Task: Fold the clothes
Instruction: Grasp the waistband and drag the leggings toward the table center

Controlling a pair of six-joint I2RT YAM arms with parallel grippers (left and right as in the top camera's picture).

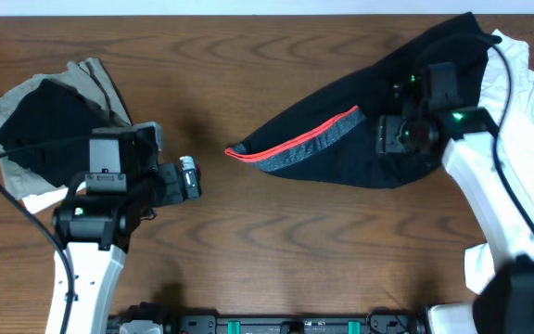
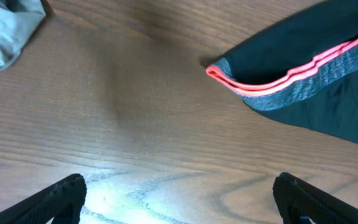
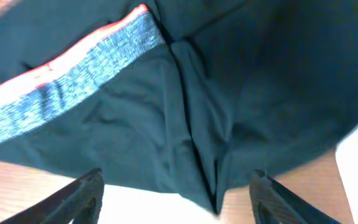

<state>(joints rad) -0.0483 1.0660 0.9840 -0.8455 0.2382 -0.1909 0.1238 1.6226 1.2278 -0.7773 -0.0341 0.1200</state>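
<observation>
A dark shorts-like garment [image 1: 360, 139] with a grey and red-orange waistband [image 1: 309, 144] lies spread at the table's centre right. It also shows in the left wrist view [image 2: 316, 81] and the right wrist view [image 3: 216, 93]. My right gripper [image 1: 387, 137] hovers over its right part, open and empty, fingers wide either side of a crease [image 3: 176, 196]. My left gripper [image 1: 189, 178] is open and empty over bare wood left of the garment, its fingers wide apart [image 2: 179, 199].
A pile of black and grey clothes [image 1: 49, 116] lies at the far left, behind my left arm. White cloth [image 1: 527, 93] lies at the far right under my right arm. The wooden table [image 1: 248, 241] shows between them.
</observation>
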